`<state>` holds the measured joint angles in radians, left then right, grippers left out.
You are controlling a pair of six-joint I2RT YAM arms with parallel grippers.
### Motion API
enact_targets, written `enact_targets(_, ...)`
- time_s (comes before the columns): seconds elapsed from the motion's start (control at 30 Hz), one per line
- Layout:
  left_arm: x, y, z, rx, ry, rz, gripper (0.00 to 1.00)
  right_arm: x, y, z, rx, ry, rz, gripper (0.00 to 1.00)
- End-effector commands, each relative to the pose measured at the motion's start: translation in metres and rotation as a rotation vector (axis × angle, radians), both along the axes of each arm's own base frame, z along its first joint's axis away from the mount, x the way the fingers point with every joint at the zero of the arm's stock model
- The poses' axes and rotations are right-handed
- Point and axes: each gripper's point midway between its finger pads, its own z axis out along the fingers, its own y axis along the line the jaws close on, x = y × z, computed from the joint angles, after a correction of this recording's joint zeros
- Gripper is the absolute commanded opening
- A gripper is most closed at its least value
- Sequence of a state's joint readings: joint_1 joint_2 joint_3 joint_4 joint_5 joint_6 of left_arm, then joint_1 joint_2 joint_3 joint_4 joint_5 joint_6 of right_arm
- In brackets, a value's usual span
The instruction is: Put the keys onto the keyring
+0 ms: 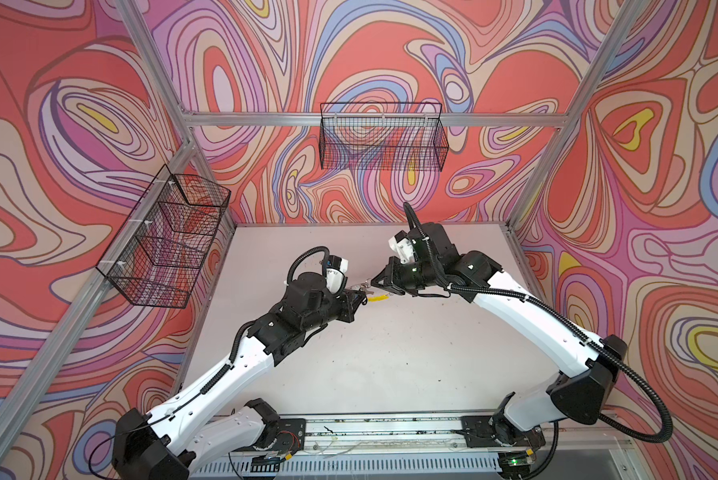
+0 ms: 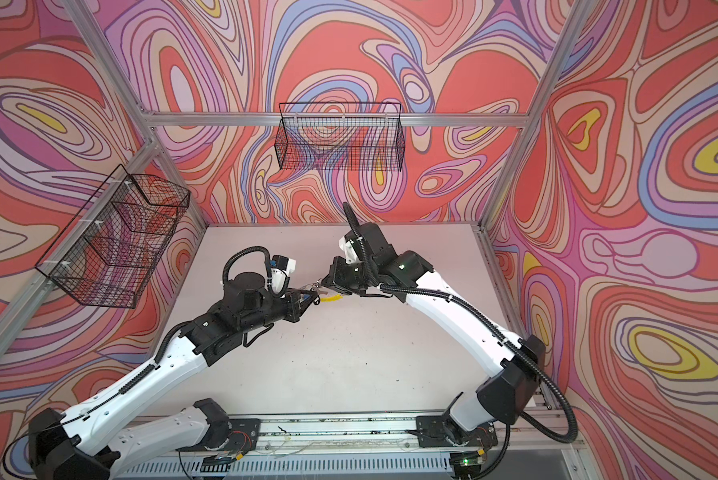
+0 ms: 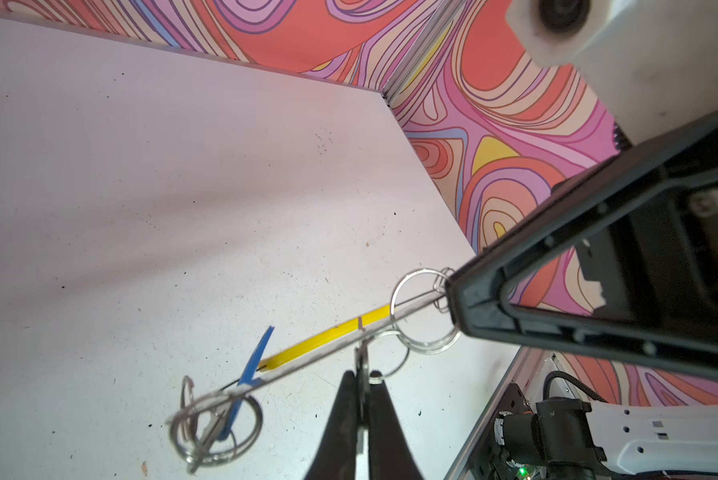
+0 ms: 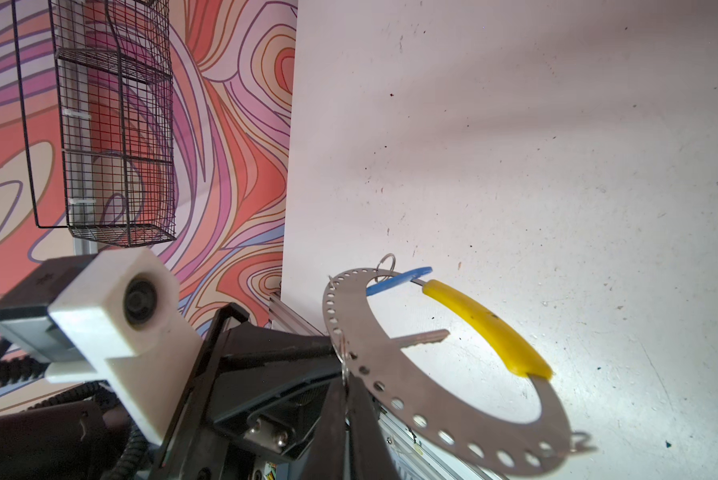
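Note:
Both grippers meet above the middle of the table. My right gripper (image 4: 346,384) is shut on the rim of the keyring (image 4: 411,395), a flat grey perforated ring with a yellow sleeve (image 4: 486,328), and holds it in the air. A blue tag (image 4: 398,280) hangs on the ring's far arc, with a key and split rings (image 3: 211,424) below it. My left gripper (image 3: 361,376) is shut on a silver key (image 3: 360,359), seen edge-on. That key's blade (image 4: 425,337) pokes through the ring's opening. In both top views the grippers (image 1: 367,291) (image 2: 317,291) nearly touch. A small black tag shows by my left gripper's fingertips.
The white table (image 1: 390,353) lies below the grippers. A black wire basket (image 1: 170,245) hangs on the left wall and another wire basket (image 1: 382,137) on the back wall. The arms' base rail (image 1: 369,432) runs along the front edge.

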<state>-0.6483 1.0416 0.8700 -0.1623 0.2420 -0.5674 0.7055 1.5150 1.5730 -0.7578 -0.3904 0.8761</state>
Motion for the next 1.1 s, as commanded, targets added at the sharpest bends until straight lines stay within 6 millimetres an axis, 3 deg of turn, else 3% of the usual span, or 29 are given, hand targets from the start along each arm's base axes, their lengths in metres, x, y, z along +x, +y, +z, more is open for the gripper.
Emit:
enact_targets(0.0, 0.000, 0.011, -0.008, 0.029, 0.049, 0.047, 0.00, 0.004, -0.002, 0.009, 0.015, -0.018, -0.001, 0.00)
enact_targets(0.5, -0.005, 0.008, 0.007, -0.014, 0.012, 0.018, 0.00, 0.004, -0.004, -0.003, -0.025, -0.051, 0.027, 0.00)
enact_targets(0.9, -0.009, 0.006, 0.013, -0.022, -0.010, -0.010, 0.00, 0.004, -0.003, -0.002, -0.009, -0.085, 0.041, 0.00)
enact_targets(1.07, -0.011, 0.006, 0.016, -0.020, -0.014, -0.018, 0.00, 0.003, -0.003, -0.014, -0.015, -0.073, 0.046, 0.00)
